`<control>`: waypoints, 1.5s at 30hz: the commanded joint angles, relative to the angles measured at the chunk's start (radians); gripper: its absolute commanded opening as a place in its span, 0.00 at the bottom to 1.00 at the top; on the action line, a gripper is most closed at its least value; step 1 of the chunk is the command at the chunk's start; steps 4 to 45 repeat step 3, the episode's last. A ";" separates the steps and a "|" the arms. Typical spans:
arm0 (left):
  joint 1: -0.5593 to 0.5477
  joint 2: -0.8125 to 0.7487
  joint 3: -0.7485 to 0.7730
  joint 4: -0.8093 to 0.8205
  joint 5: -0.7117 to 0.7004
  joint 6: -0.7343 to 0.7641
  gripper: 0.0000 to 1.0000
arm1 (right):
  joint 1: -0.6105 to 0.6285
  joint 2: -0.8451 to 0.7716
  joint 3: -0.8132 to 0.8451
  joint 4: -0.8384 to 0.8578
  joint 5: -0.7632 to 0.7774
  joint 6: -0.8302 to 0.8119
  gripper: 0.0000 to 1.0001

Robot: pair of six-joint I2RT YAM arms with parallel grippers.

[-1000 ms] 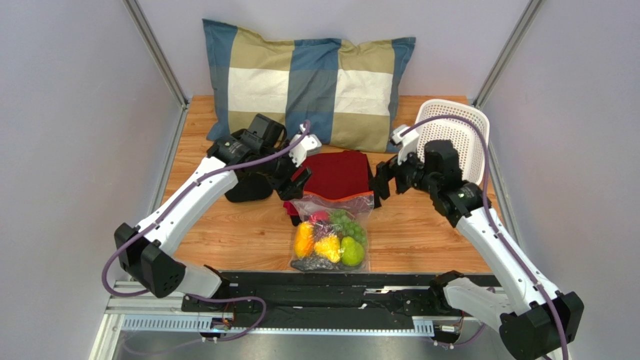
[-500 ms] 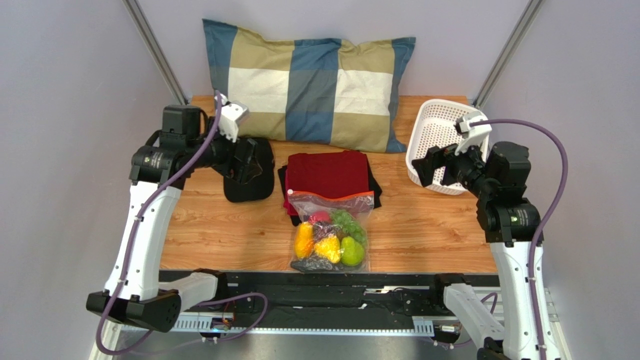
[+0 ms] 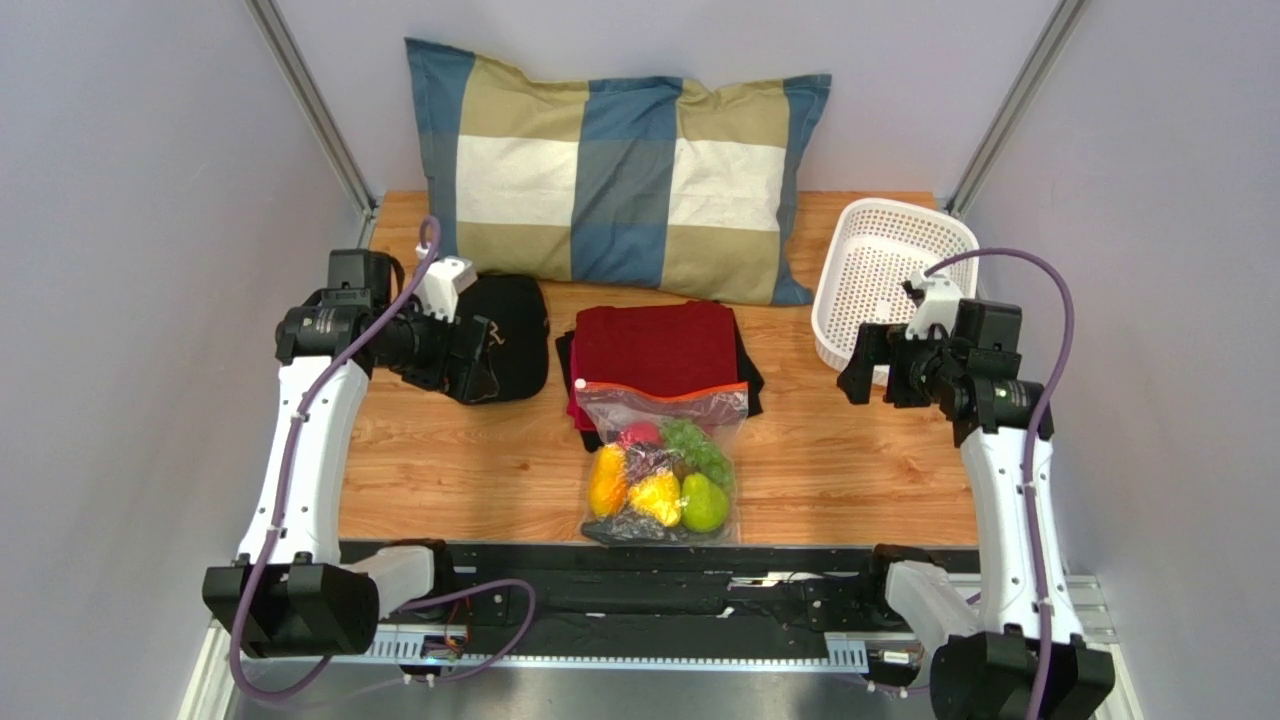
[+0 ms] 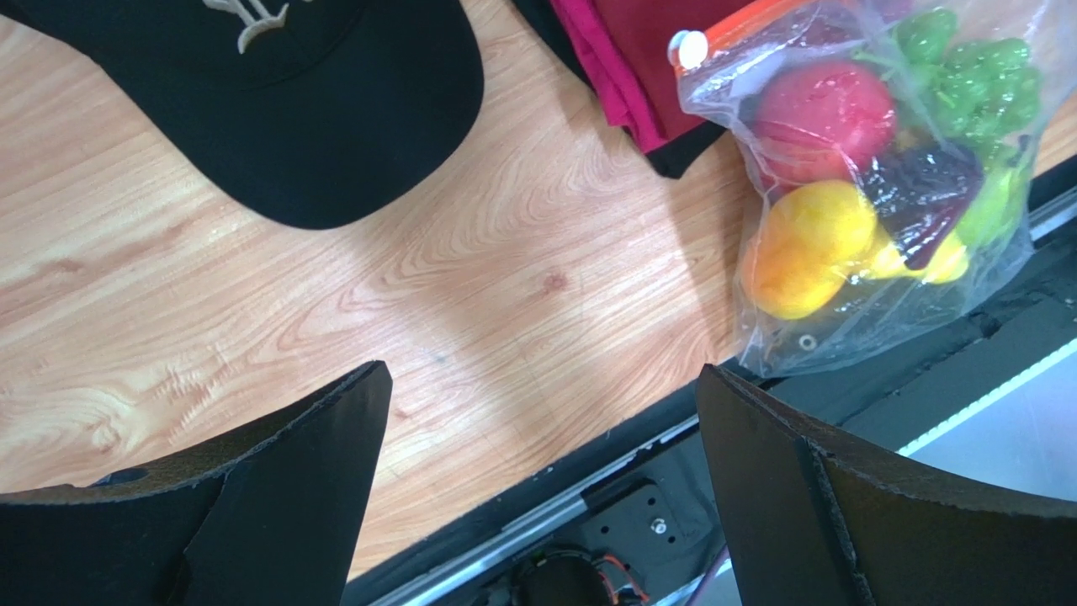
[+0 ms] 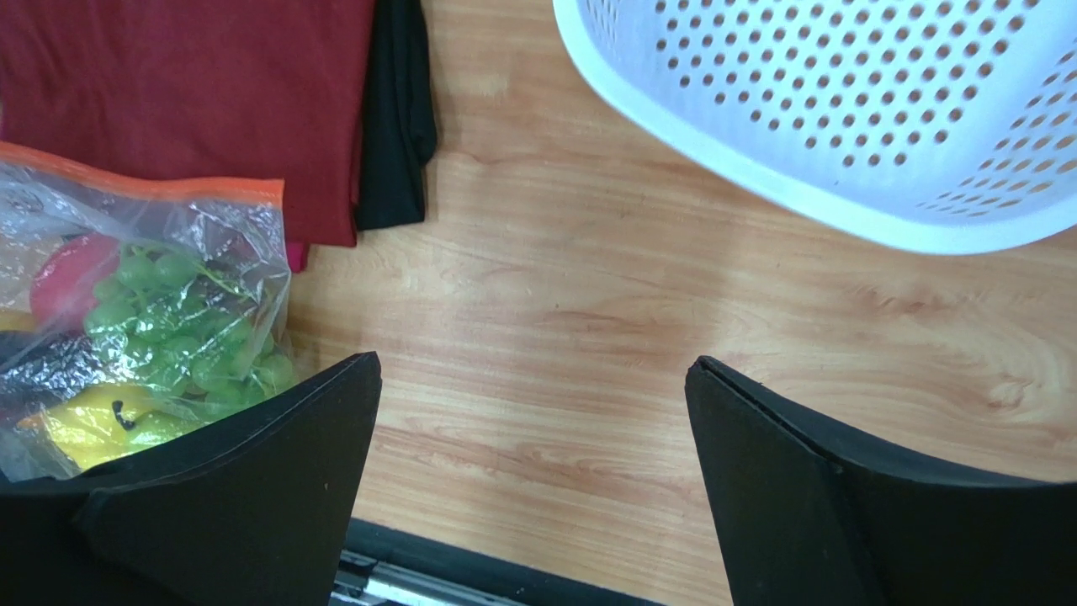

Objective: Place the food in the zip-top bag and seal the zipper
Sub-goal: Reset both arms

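The clear zip-top bag (image 3: pixel 661 458) lies on the table near the front edge, its mouth resting on folded red cloth. The food (image 3: pixel 661 477) is inside it: red round fruit (image 4: pixel 822 107), green grapes (image 5: pixel 190 322), yellow and orange pieces (image 4: pixel 803 240). The orange-red zipper (image 3: pixel 664 393) runs along the bag's mouth and shows in the right wrist view (image 5: pixel 152 187). My left gripper (image 3: pixel 478 360) is open and empty, raised left of the bag over a black cap. My right gripper (image 3: pixel 872 368) is open and empty, raised right of the bag beside the basket.
A white perforated basket (image 3: pixel 887 285) stands at the back right. A black cap (image 3: pixel 504 338) lies at the left. Folded red and black cloths (image 3: pixel 661 348) lie in the middle. A checked pillow (image 3: pixel 616 165) lies along the back.
Both arms have pulled back from the bag's mouth, the left one to the left and the right one to the right. The bag and fruits have stayed put.
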 commanded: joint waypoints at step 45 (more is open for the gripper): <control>0.006 -0.014 0.012 0.121 -0.005 -0.078 0.99 | -0.004 0.038 0.025 0.010 -0.030 -0.008 0.96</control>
